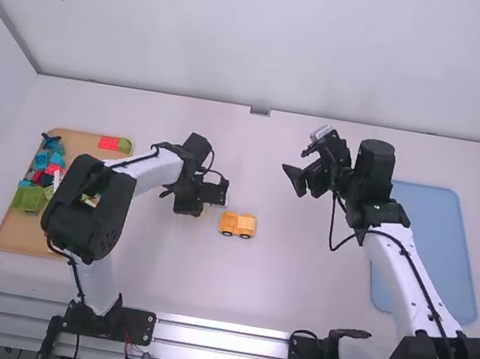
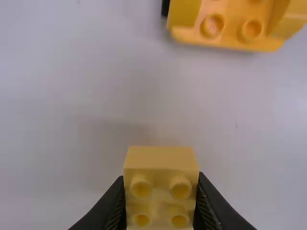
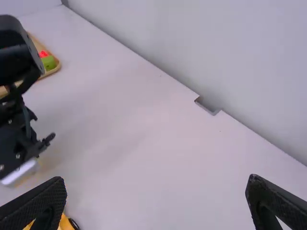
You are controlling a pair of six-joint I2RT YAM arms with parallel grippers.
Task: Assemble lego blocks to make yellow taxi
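- The white table (image 1: pixel 241 293) is the biggest thing I see, and both robot arms stand at its near edge.
- The right arm (image 1: pixel 391 256) leans in over the table. Its claw (image 1: pixel 304 165) is wide open, up in the air, with nothing in it.
- The left arm (image 1: pixel 155 170) bends toward the middle. Its claw (image 1: pixel 195 207) is squeezed around a small block.
- The blue tray (image 1: pixel 435 231) lies flat on the right side, partly behind the right arm.
- The brown tray (image 1: pixel 19 235) is on the left side. It has red (image 1: pixel 108 143), green (image 1: pixel 29 199) and blue blocks (image 1: pixel 41 161) in it.
- The yellow car (image 1: pixel 238 224) sits on the table near the middle, beside the left claw but not touching it. It has black wheels (image 1: pixel 244 236) and round bumps on top.
- The small yellow block (image 2: pixel 160 160) is pinched between the left claw's two fingers. Its round bumps show.
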